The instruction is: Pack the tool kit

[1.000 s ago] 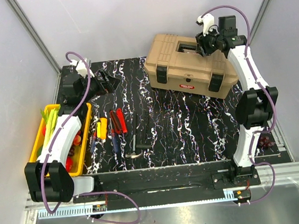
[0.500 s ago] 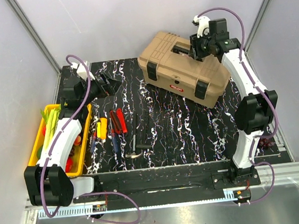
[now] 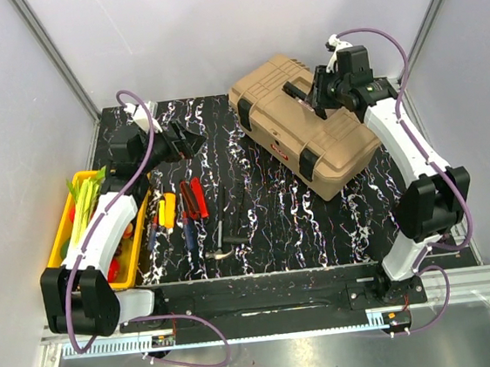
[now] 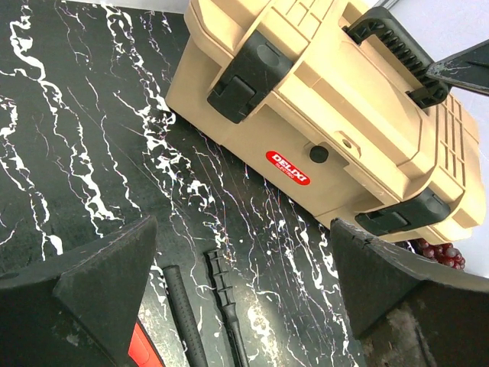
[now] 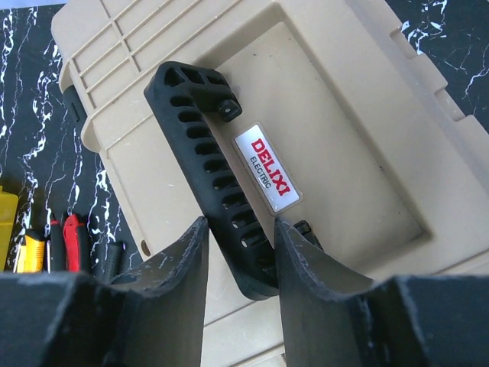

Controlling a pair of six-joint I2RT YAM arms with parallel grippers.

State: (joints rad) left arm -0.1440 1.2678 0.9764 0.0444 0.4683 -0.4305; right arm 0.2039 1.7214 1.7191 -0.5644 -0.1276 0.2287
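Clamping the handle (image 5: 200, 145) of the one toolbox (image 3: 282, 101) is the right claw (image 5: 239, 252); left claw (image 4: 243, 256) gapes wide.

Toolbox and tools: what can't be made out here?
- Toolbox interior: lid shut in every view.
- Handle, near end: right wrist view, behind the right gripper closed on it.
- Tools: top view, too small to identify.
- Yellow tray contents: top view, partly under the left arm.
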